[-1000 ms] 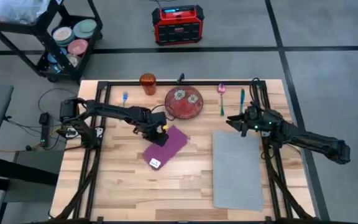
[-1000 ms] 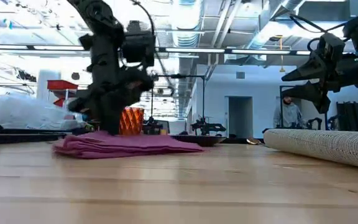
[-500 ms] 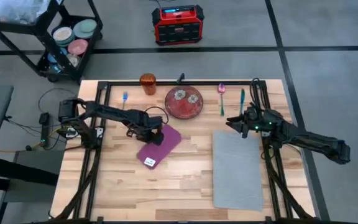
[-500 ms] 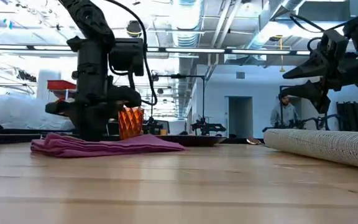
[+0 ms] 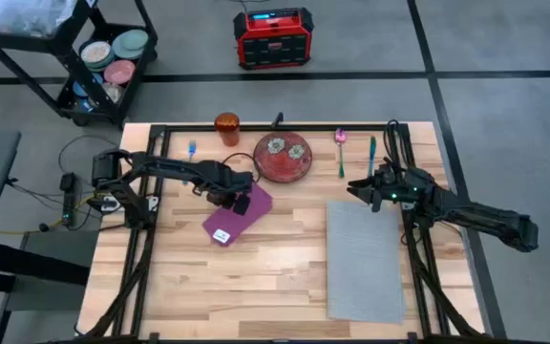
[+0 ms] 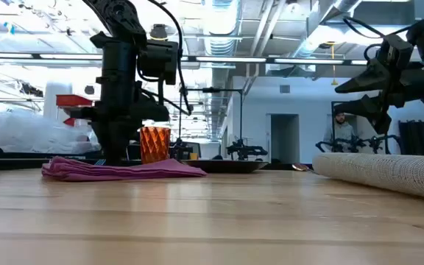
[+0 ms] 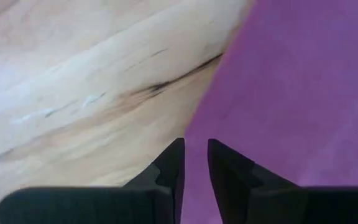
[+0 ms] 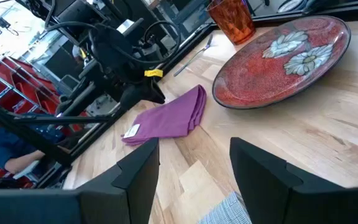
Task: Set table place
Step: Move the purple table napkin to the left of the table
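While left hand (image 5: 238, 203) hovers over napkin (image 5: 237, 216) (right hand (image 5: 368, 191) agape): plank table (image 5: 275, 277), grey floor (image 5: 504, 105) beyond.

- The bench (image 5: 285, 277) is pale planked wood, smooth, with a visible grain.
- The napkin (image 5: 240, 214) is soft purple cloth, matt.
- The plate (image 8: 284, 59) looks glossy, red and patterned.
- The placemat (image 5: 364, 258) is grey, with a rough woven texture.
- The cup (image 8: 230, 18) is shiny, translucent orange.
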You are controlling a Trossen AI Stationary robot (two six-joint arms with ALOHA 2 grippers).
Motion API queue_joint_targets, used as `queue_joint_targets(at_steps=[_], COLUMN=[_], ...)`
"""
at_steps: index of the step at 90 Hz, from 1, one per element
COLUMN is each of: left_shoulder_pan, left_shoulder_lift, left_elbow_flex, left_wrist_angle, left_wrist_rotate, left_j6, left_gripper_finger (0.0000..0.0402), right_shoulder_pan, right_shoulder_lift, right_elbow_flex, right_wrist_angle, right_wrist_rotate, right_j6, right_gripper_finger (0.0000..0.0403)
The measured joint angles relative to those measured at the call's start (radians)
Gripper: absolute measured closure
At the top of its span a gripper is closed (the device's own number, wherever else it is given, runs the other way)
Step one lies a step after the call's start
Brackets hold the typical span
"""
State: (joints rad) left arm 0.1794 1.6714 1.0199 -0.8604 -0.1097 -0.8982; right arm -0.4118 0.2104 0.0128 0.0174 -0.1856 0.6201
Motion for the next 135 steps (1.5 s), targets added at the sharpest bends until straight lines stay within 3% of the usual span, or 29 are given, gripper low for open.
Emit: queue_joint_targets(at_steps=[17,33,46,62,135], left_shoulder_pan=[0.053,0.083,0.135,0.17,0.202], left_shoulder_lift=[0.0,0.0,-0.001,-0.001,-0.001], left_elbow_flex=[0.076,0.15,0.151,0.133,0.003], left_wrist_angle=[0.082,0.143,0.179,0.19,0.283], left_wrist_rotate=[-0.006,-0.123,-0.145,-0.084,0.015], left_j6=[0.132,0.316,0.328,0.381,0.536], left_gripper_finger=[0.0314,0.0299,0.0299,0.0298,0.0298], right_shoulder_pan=[0.0,0.0,0.0,0.0,0.0], right_shoulder_lift=[0.0,0.0,0.0,0.0,0.0], right_elbow_flex=[0.0,0.0,0.0,0.001,0.001], right_wrist_angle=[0.0,0.0,0.0,0.0,0.0], right_wrist_rotate=[0.0,0.0,0.0,0.0,0.0], right_j6=[-0.001,-0.001,0.0,0.0,-0.001], right_gripper_finger=[0.0218,0.0218,0.0218,0.0218,0.0218])
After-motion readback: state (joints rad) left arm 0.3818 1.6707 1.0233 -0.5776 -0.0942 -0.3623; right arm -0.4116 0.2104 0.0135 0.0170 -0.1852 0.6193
